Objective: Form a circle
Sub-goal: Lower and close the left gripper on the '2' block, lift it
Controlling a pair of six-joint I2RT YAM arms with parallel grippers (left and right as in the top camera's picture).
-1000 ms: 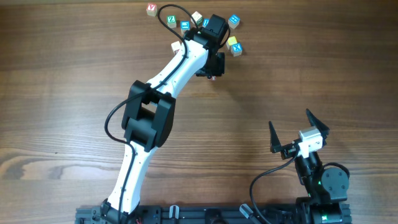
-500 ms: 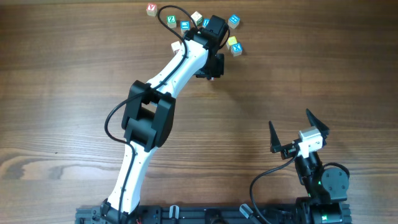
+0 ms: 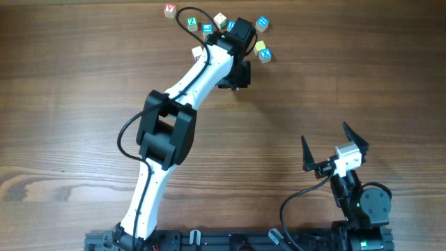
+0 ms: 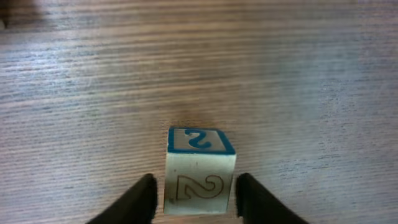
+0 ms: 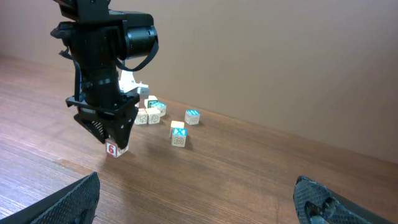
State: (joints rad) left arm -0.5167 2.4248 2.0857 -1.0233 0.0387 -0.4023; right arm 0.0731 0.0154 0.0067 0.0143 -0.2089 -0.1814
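Note:
A small cube (image 4: 200, 168) with a blue 2 on top stands on the wood between my left gripper's (image 4: 198, 186) fingers. A thin gap shows on each side, so the jaws are open around it. In the right wrist view this cube (image 5: 112, 149) shows a red 6 and rests on the table under the left gripper (image 5: 115, 138). From overhead the left gripper (image 3: 237, 80) hides it. Other cubes lie in a loose arc behind: white (image 3: 197, 52), green (image 3: 191, 21), cream (image 3: 220, 19), blue (image 3: 262, 23), yellow (image 3: 260, 47), blue X (image 3: 265, 56). My right gripper (image 3: 325, 134) stands wide open near the front right, holding nothing.
A red-lettered cube (image 3: 169, 10) sits apart at the far left of the group, and a blue one (image 3: 207, 28) lies beside the green one. The left arm (image 3: 167, 129) stretches diagonally across the table's middle. A plain wall (image 5: 280, 50) rises behind the table.

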